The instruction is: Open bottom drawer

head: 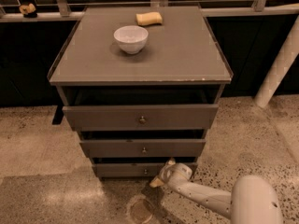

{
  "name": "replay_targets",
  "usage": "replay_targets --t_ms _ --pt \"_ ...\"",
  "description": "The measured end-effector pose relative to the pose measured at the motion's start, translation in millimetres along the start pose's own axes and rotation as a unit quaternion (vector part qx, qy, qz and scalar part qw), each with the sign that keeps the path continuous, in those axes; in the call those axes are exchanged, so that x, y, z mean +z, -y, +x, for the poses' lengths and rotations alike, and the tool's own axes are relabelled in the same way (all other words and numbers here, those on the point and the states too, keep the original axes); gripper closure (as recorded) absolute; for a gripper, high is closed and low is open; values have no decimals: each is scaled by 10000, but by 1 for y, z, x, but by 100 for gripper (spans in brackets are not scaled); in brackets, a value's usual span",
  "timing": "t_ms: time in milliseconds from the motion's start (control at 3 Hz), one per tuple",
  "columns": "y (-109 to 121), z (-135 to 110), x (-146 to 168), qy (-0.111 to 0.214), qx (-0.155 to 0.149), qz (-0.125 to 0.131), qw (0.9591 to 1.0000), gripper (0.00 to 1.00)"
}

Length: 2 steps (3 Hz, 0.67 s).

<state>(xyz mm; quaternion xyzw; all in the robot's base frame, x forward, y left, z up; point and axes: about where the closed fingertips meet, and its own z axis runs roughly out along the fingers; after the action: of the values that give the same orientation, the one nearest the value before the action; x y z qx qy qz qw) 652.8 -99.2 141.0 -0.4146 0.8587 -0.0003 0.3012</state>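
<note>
The bottom drawer (126,170) is the lowest and narrowest of three grey-brown fronts on the cabinet, with a tiny brass knob (145,171) at its centre. It stands pulled out a little, like the two drawers above it. My gripper (161,173) sits low at the end of the white arm (201,197), right in front of the bottom drawer, just right of the knob. One fingertip points up by the drawer's upper edge, the other down toward the floor.
A white bowl (131,38) and a yellow sponge (149,18) rest on the cabinet top (187,55). The middle drawer (142,148) and top drawer (140,117) overhang the bottom one. A white post (278,71) stands at right. Speckled floor (42,171) surrounds the cabinet.
</note>
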Motion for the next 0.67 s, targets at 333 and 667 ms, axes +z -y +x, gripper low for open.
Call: replay_targets --t_ms 333,667 --pt "1 -1 -2 0 0 0 10000 0" --pt "2 -1 0 44 -17 24 10000 19"
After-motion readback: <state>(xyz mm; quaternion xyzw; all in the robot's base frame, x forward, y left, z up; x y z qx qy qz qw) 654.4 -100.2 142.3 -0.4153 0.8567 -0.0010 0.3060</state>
